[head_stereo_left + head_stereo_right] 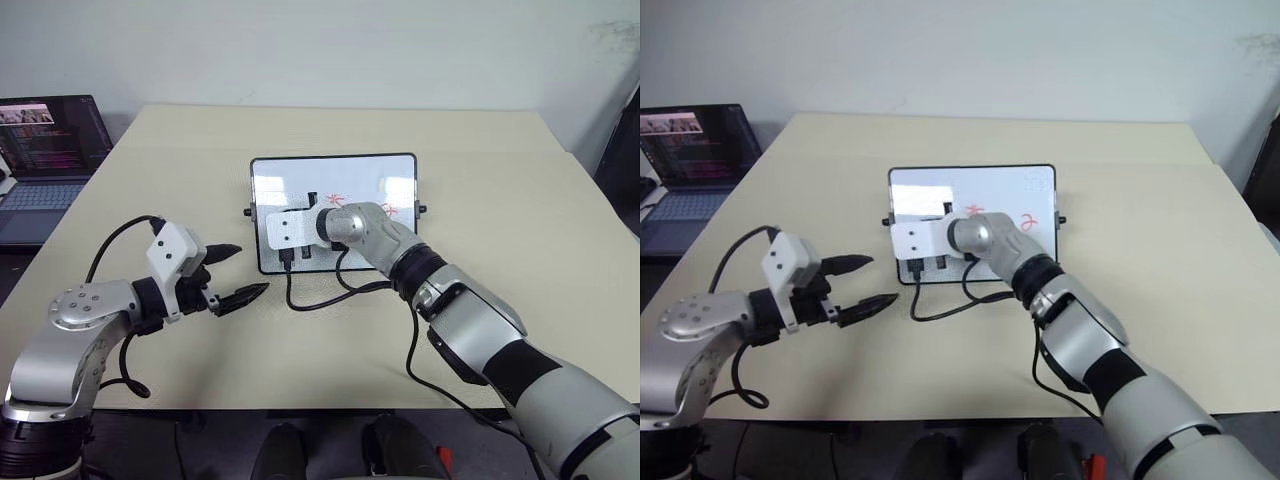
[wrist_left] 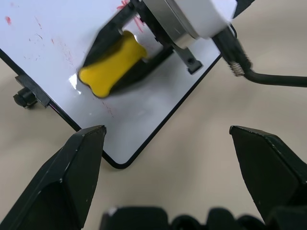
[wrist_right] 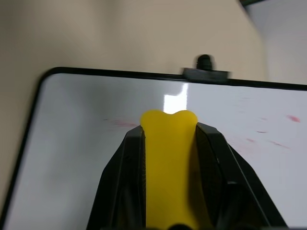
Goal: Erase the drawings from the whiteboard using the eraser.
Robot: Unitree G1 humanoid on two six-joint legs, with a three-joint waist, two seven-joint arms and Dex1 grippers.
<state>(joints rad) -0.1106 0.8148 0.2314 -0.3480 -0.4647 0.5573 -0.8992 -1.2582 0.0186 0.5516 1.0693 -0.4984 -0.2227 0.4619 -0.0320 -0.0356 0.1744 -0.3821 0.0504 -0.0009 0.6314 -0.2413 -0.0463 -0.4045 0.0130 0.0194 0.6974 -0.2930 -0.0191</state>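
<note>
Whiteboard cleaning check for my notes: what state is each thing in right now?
whiteboard: propped up on the table, partly wiped, faint red smears left.
drawings: red marks remain beside the right wrist.
eraser: clamped, at the board.
right gripper: shut on the eraser.
left gripper: open, empty, off the board.
laptop: open, screen lit.

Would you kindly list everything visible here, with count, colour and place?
Table: one, beige, under everything.
Whiteboard: one, white with black frame, propped up at the table's middle.
Drawings: at least two red scribbles showing past the right wrist, plus faint red smears on the board's left part.
Eraser: one, yellow, pressed on the board.
Laptop: one, dark, screen lit, off the table's left edge.
Cables: several, black, one looping from the right wrist onto the table.
Left pincer: black, open, hovering near the board's lower-left corner.
Right pincer: black, shut on the eraser, at the board.
</note>
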